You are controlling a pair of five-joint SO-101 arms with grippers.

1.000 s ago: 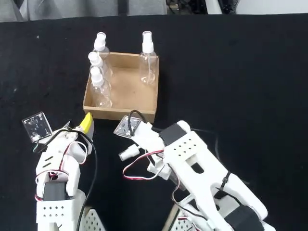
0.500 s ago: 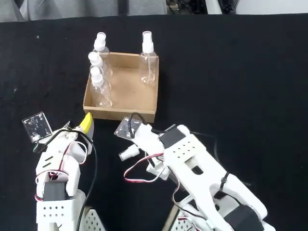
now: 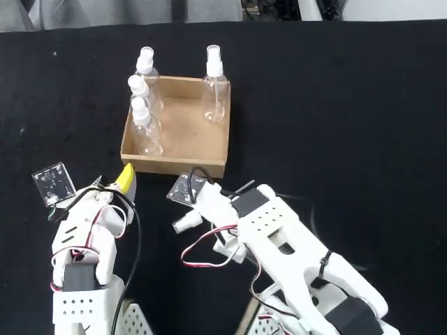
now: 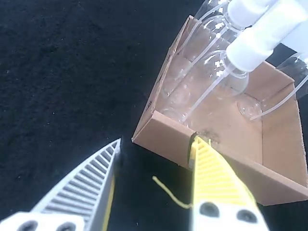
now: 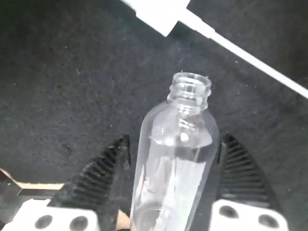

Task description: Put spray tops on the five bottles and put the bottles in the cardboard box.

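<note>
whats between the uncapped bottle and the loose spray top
Only bare table between bottle and spray top, per the right wrist view.

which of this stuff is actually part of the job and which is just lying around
Job:
cardboard box
four capped bottles standing in it
uncapped bottle inside the open right gripper
loose spray top lying beside that arm

Just there:
black table
grey shapes beyond its far edge

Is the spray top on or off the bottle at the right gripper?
Off: the bottle has a bare open neck; a spray top lies apart.
</note>
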